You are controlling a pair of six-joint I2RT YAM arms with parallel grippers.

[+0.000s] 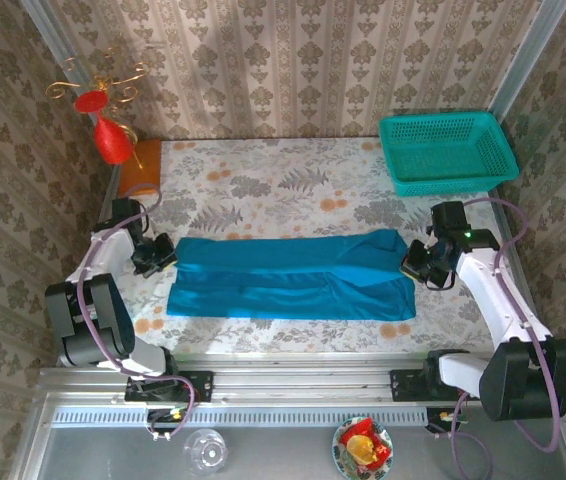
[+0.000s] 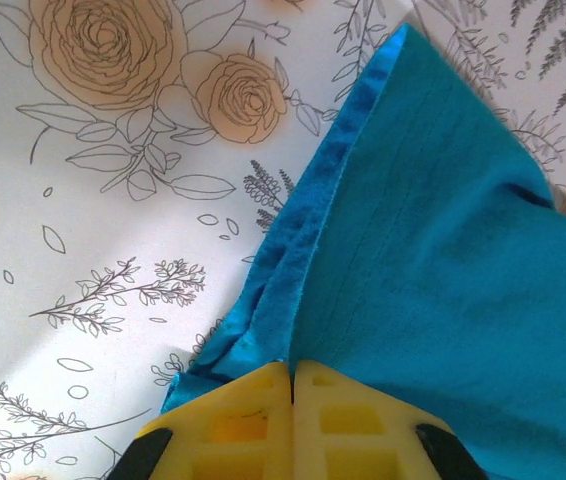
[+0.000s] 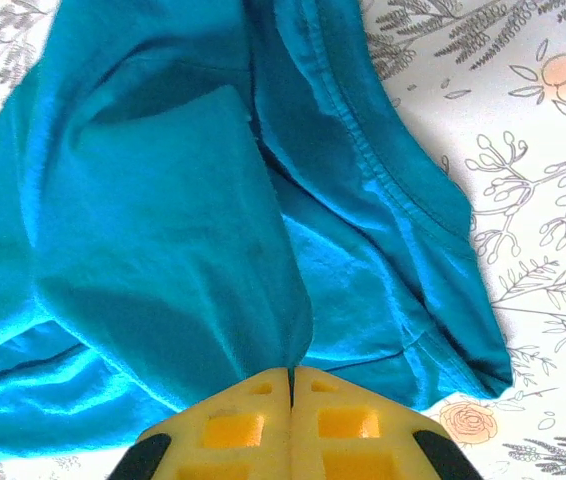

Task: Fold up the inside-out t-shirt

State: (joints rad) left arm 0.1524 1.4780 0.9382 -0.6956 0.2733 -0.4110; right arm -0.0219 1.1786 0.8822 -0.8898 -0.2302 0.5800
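The inside-out t-shirt [image 1: 293, 275] lies as a long band across the desk [image 1: 263, 185], left gripper [image 1: 161, 257] and right gripper [image 1: 413, 263] each clenched on an end; I judge thin pinches may slip, or uneven lifting skew the fold.
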